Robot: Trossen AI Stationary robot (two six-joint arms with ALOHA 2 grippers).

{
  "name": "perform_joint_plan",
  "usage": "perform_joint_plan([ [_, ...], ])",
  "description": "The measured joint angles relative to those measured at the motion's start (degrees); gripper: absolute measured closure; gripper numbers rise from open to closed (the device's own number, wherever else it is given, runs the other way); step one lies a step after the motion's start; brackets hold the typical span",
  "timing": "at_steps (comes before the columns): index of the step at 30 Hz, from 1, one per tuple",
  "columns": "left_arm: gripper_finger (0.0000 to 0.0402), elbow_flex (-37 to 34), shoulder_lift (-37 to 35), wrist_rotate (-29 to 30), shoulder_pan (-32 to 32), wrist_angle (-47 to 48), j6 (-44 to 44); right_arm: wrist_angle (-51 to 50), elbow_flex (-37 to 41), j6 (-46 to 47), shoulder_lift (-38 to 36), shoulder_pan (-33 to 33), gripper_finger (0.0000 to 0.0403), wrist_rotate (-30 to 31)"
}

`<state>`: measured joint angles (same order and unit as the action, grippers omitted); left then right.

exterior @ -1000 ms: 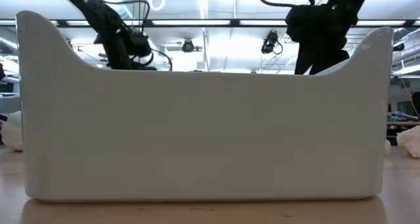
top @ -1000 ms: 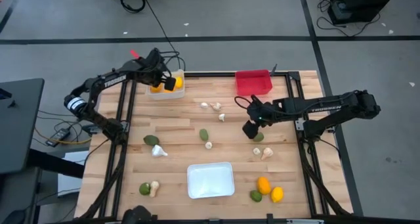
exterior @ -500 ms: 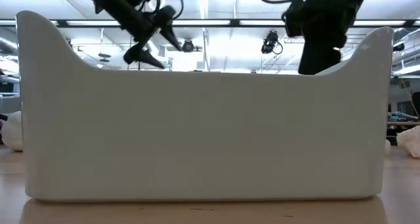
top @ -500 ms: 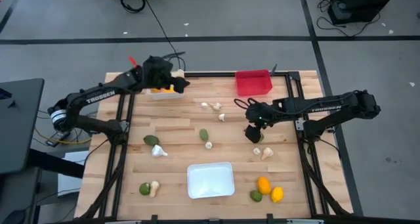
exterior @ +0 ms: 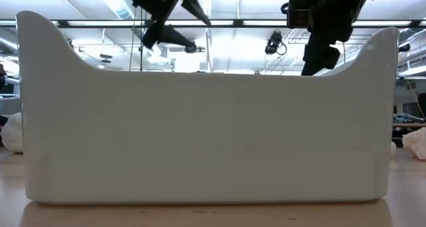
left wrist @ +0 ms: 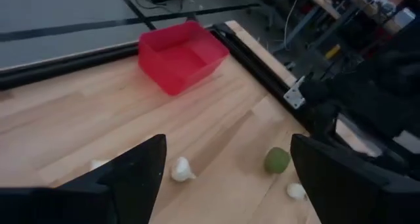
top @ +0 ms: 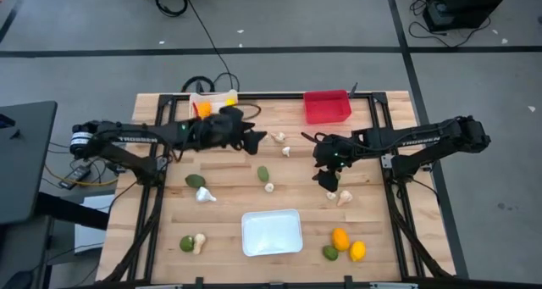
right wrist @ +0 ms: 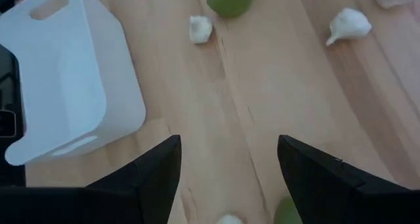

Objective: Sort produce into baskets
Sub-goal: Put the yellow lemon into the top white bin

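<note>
My left gripper point(top: 251, 141) hangs open and empty over the table's far middle, just left of three garlic bulbs point(top: 278, 139). It looks toward the red bin point(left wrist: 180, 63). My right gripper point(top: 327, 177) hangs open and empty right of centre, above bare wood. A green fruit point(right wrist: 289, 212) and a garlic bulb point(right wrist: 230, 219) lie close below it. The deep white bin point(top: 212, 102) at the far left holds orange and yellow fruit. Another deep white bin point(top: 271, 232) sits near the front edge.
More produce lies loose on the wood: a green fruit point(top: 263, 173) with garlic point(top: 269, 187) at centre, green and garlic pairs at the left point(top: 196, 180) and near left point(top: 186, 243). Orange, yellow and green fruits point(top: 340, 238) lie near right. The front bin's wall point(exterior: 206, 134) fills the low view.
My left gripper has swung away from the deep white bin toward the table's right and somewhat nearer, rising clearly and tipping up from pointing down to looking across the table. The fruit stays in the bin. My right gripper has rolled a little on the spot.
</note>
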<state>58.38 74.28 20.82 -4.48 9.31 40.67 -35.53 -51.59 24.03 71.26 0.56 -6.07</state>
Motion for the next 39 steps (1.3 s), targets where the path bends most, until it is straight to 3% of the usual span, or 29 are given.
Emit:
perform_joint_plan([
  [6,0.0078,0.0,1.7,0.5,6.2,-2.7,-1.8,4.4,0.4,8.3,0.2,2.3,0.0141,-0.5],
  [11,0.0078,0.0,2.5,-1.5,10.0,-2.1,-2.9,2.7,0.5,17.6,0.3,9.7,0.0141,11.3],
  [14,0.0078,-0.2,3.5,-4.9,12.1,-2.0,-3.0,2.5,0.5,23.6,0.9,15.4,0.0141,14.2],
  [20,0.0078,-0.5,7.4,-6.5,16.3,-3.2,-4.5,0.0,0.5,42.8,2.6,26.1,0.0143,12.2],
  [28,0.0078,-0.5,15.3,-7.0,17.0,-11.6,-4.1,-2.7,0.2,78.5,6.5,40.1,0.0148,9.9],
  [33,0.0078,-0.5,17.2,-14.6,17.0,-16.6,-3.5,-0.6,0.2,86.8,11.7,44.6,0.0148,8.6],
  [39,0.0078,-0.5,17.2,-17.3,17.0,-14.6,-2.5,4.2,0.1,88.4,16.2,45.0,0.0147,10.3],
])
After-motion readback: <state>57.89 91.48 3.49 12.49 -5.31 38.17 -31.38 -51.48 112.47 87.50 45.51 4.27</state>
